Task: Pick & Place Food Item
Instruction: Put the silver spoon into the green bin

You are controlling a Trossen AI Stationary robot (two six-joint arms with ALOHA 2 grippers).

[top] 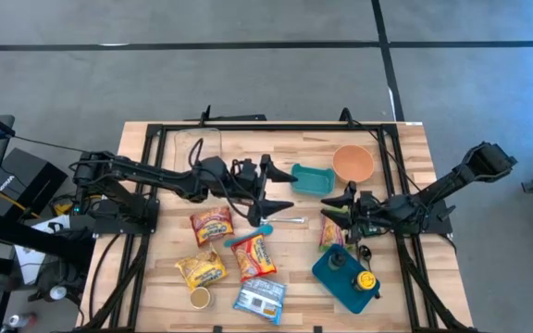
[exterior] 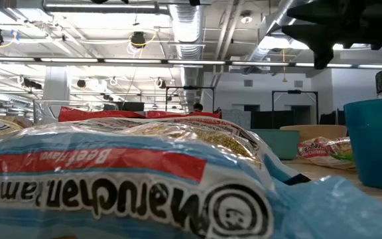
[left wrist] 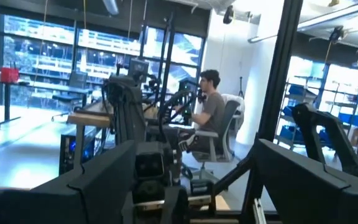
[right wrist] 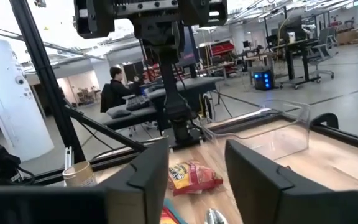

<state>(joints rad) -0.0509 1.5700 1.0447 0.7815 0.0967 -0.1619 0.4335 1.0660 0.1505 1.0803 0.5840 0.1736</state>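
Several ramen packets lie flat on the wooden table: two red-yellow ones [top: 211,225] [top: 255,256], a yellow one [top: 201,268], a blue one [top: 260,301] and one [top: 331,233] by the right arm. My left gripper [top: 285,190] hovers open over the table's middle, pointing toward the right edge. My right gripper [top: 327,209] faces it, open with nothing between its fingers [right wrist: 148,177], just beyond the nearest packet. The right wrist view shows a packet [right wrist: 191,176] farther off on the table.
A teal tray [top: 313,180] and an orange bowl [top: 353,163] stand at the far right. A blue bin [top: 345,276] with a yellow item lies near right. A clear tub [top: 197,148], a paper cup [top: 199,297] and spoons [top: 248,236] are also on the table. A seated person [left wrist: 210,118] is in the room behind.
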